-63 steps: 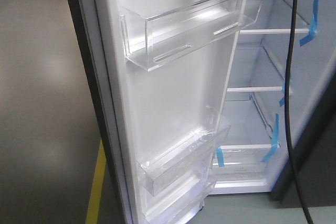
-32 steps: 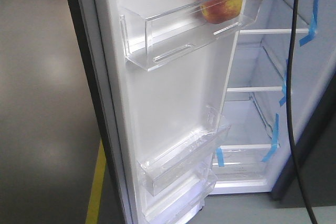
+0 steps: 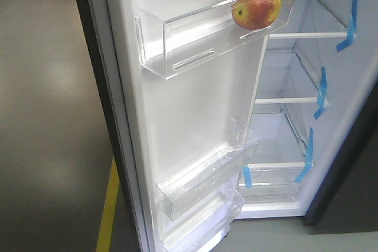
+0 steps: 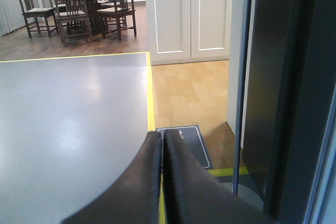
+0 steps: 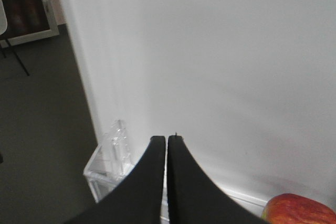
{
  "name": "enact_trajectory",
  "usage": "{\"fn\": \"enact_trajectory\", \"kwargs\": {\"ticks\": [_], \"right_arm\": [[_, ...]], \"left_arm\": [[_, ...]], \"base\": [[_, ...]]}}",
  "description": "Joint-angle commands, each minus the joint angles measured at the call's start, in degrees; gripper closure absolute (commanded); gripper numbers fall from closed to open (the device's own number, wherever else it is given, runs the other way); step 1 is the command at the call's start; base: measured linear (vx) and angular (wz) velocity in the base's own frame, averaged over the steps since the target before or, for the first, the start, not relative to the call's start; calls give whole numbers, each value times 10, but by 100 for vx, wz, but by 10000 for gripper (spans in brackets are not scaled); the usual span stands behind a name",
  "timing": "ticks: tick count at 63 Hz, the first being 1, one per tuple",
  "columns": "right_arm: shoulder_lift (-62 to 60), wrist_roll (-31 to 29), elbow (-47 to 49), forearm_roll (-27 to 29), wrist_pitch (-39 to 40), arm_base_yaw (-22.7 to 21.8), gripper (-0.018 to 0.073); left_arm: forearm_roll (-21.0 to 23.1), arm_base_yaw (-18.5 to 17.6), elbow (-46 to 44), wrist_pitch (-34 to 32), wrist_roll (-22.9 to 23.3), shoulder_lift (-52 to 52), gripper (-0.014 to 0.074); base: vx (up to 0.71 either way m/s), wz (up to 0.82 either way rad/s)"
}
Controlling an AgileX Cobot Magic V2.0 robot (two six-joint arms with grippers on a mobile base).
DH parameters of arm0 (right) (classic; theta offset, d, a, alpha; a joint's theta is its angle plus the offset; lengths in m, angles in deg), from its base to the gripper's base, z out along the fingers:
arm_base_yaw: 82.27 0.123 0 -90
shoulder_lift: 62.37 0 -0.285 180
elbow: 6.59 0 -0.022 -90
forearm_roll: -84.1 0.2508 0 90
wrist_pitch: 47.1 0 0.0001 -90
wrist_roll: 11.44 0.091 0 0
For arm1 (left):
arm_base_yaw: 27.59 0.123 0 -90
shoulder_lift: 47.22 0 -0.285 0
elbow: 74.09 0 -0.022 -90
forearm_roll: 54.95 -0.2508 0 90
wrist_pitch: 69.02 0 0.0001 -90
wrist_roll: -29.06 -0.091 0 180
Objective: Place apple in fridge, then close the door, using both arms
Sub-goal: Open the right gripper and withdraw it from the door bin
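Sitting in the clear upper bin point(image 3: 177, 45) of the door point(image 3: 189, 116), at about one o'clock in the front view, the apple point(image 3: 256, 7) is free of both arms. The right gripper point(image 5: 166, 139) has its jaws pressed together and empty, with the apple at its five o'clock. The left gripper point(image 4: 161, 135) is likewise closed on nothing. Placing looks done, but the door stands wide open on the fridge point(image 3: 354, 92), so closing remains

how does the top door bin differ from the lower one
The top bin holds the apple at its right end; the lower bin shows nothing inside. The top bin sits high on the door, the lower bin near its foot. Both are clear plastic, fixed to the door's white lining.
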Motion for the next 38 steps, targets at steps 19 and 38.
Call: {"fn": "enact_trajectory", "kwargs": {"ticks": [19,38], "right_arm": [[-187,-57,-277,24,116,-1,564],[-445,-99,-693,39,328,-1,564]], "left_arm": [[6,-3,12,-160,147,-8,603],[6,-3,12,-245,185,-8,603]], "base": [[0,0],[0,0]]}}
